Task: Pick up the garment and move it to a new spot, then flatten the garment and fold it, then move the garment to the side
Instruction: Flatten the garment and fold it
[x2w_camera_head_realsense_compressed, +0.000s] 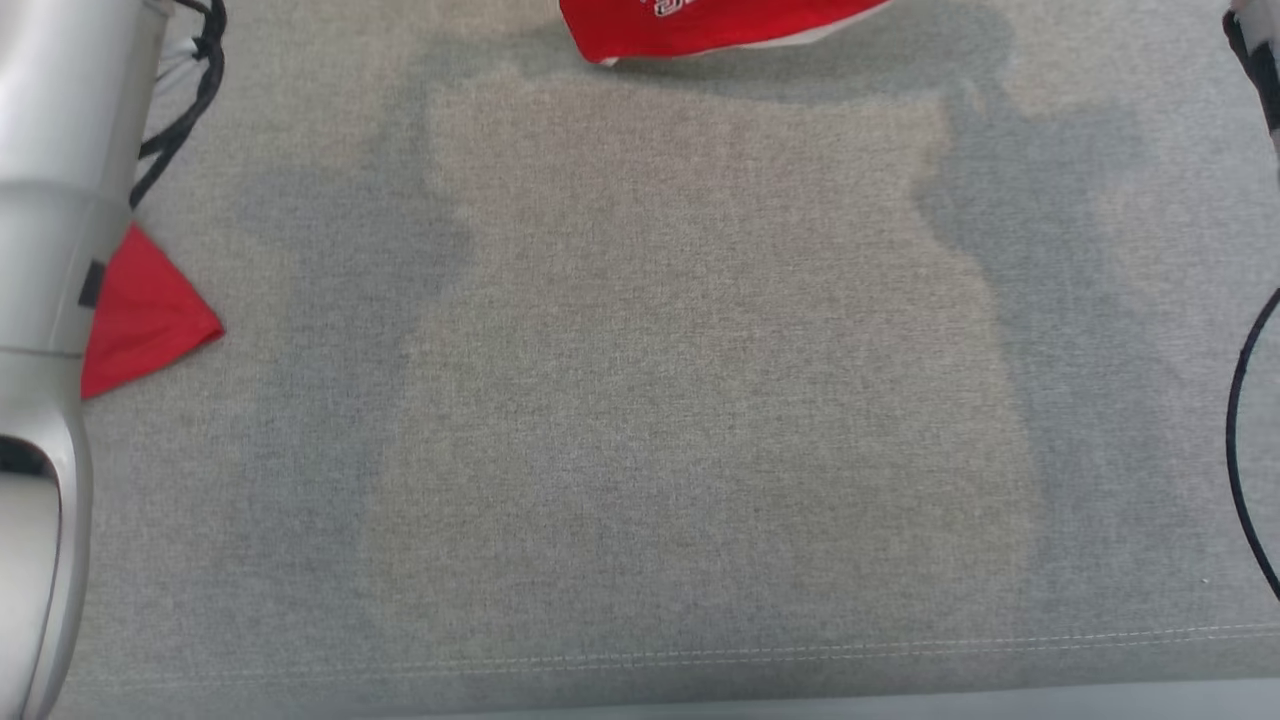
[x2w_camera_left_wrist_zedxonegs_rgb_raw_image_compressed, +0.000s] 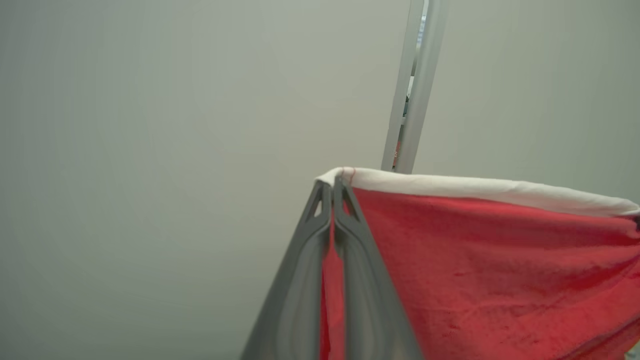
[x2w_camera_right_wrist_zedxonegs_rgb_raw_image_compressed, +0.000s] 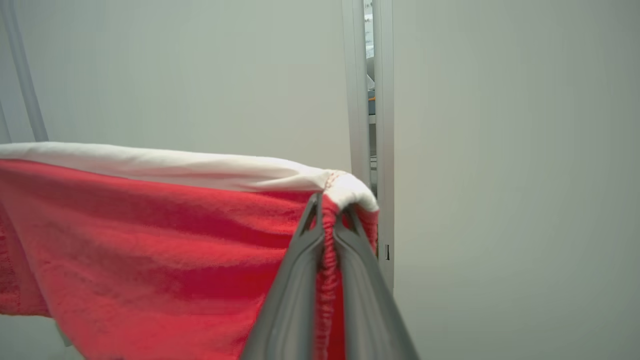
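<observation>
We hold the garment (x2w_camera_left_wrist_zedxonegs_rgb_raw_image_compressed: 475, 260) aloft by its white hem (x2w_camera_left_wrist_zedxonegs_rgb_raw_image_compressed: 475, 189), with the left gripper (x2w_camera_left_wrist_zedxonegs_rgb_raw_image_compressed: 332, 186) and the right gripper (x2w_camera_right_wrist_zedxonegs_rgb_raw_image_compressed: 330, 210) each pinched tight on a corner. Both bites look shallow — a tug apart could pull the hem free and drop it crumpled. Below lies the grey cloth-covered surface (x2w_camera_head_realsense_compressed: 640, 400); ahead are a pale wall (x2w_camera_left_wrist_zedxonegs_rgb_raw_image_compressed: 150, 150) and a metal post (x2w_camera_left_wrist_zedxonegs_rgb_raw_image_compressed: 417, 85).

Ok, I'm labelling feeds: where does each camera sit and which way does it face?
Head view: on the head, looking down at the grey surface; pale left forearm at left edge.
Left wrist view: on the left wrist, facing a pale wall; left gripper shut on the red garment.
Right wrist view: on the right wrist, facing a pale wall; right gripper shut on the garment.
Shared: both wrist views show its white hem.
</observation>
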